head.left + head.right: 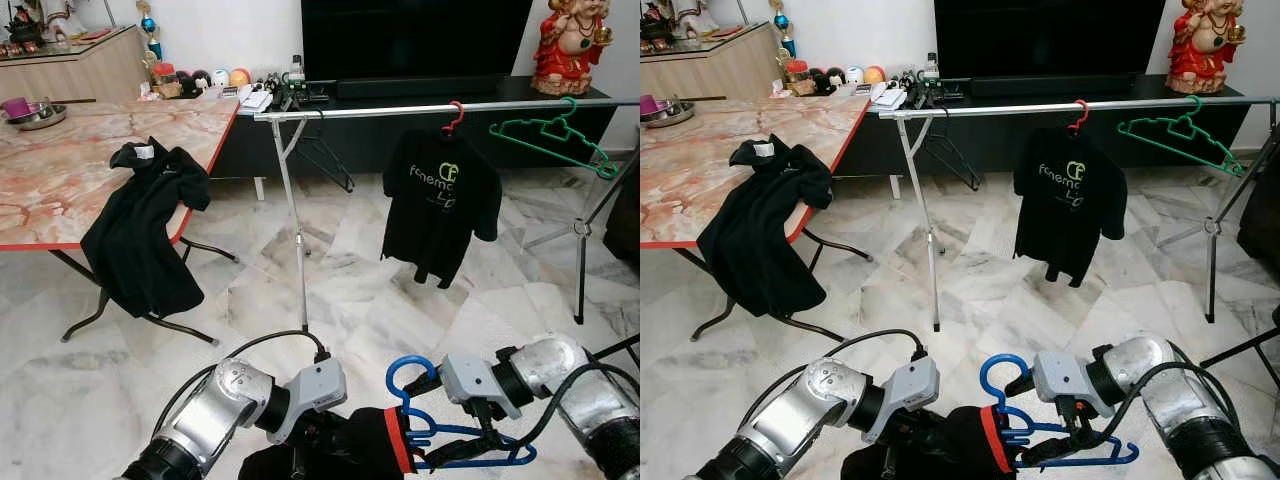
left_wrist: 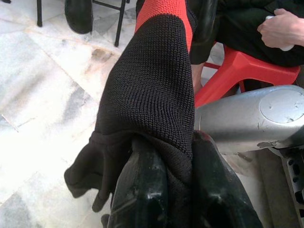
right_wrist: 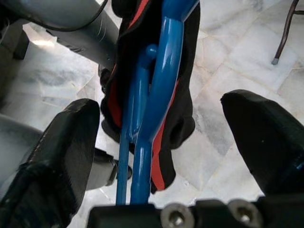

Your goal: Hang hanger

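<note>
blue hanger going into the black garment, low at 6 o'clock.
head view: blue hanger between both arms, rail at 12. left wrist: left gripper clamps the black garment. right wrist: right gripper spread wide, hanger between, unclasped; close squarely first.

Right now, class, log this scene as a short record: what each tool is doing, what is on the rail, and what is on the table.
left tool: shut on black garment
right tool: open around blue hanger
rail: black T-shirt on red hanger; green hanger; black hanger
table: black shirt draped over edge
</note>
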`<state>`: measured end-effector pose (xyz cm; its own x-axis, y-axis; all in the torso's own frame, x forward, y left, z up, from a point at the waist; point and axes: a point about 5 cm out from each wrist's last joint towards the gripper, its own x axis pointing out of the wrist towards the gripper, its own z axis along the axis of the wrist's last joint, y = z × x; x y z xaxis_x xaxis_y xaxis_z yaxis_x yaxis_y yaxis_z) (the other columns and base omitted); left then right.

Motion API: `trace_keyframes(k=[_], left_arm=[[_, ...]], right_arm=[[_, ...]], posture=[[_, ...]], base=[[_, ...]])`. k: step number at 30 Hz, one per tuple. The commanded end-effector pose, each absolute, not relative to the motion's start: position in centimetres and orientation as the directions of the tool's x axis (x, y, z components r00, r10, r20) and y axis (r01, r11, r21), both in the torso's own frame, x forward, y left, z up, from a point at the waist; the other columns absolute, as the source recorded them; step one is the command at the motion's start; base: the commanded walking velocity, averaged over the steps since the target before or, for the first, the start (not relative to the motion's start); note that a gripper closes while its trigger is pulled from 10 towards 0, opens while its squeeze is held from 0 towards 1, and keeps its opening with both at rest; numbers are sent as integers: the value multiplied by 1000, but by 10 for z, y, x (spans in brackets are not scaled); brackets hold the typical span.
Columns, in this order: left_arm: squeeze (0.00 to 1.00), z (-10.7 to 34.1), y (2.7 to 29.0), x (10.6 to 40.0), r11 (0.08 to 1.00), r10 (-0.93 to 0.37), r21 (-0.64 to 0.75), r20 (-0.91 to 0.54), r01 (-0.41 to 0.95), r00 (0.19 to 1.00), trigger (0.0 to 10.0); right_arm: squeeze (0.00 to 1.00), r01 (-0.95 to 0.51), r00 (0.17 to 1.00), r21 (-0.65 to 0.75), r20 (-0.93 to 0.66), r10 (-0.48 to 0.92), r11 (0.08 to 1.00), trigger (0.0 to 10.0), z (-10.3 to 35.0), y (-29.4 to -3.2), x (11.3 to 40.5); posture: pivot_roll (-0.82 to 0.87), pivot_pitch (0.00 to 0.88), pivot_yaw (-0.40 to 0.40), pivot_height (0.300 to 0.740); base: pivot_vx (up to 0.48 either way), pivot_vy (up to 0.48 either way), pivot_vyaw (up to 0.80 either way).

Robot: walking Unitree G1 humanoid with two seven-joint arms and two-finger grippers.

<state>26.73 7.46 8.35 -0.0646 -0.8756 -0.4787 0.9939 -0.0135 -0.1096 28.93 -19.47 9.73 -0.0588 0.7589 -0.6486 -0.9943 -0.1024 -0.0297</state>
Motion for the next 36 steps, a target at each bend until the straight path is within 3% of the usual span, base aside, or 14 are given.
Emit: trace_keyframes(k=[1, 2, 36], left_arm=[[0, 88, 74, 269, -18, -874, -97, -481, 995, -63, 10000], [0, 88, 74, 270, -18, -874, -97, -481, 995, -63, 10000], [0, 91, 79, 275, 13, -867, -52, -497, 999, -14, 10000]], right_arm=[[0, -995, -55, -32, -650, 758, -99, 4392, 94, -193, 289], [0, -995, -51, -31, -651, 757, -94, 0, 93, -193, 289], [0, -998, -28, -27, -699, 715, -65, 0, 75, -193, 286]], posture=[[-18, 6, 10, 740], [-18, 8, 10, 740], [-3, 42, 6, 740]], base=[[0, 0, 0], [0, 0, 0], [0, 0, 0]])
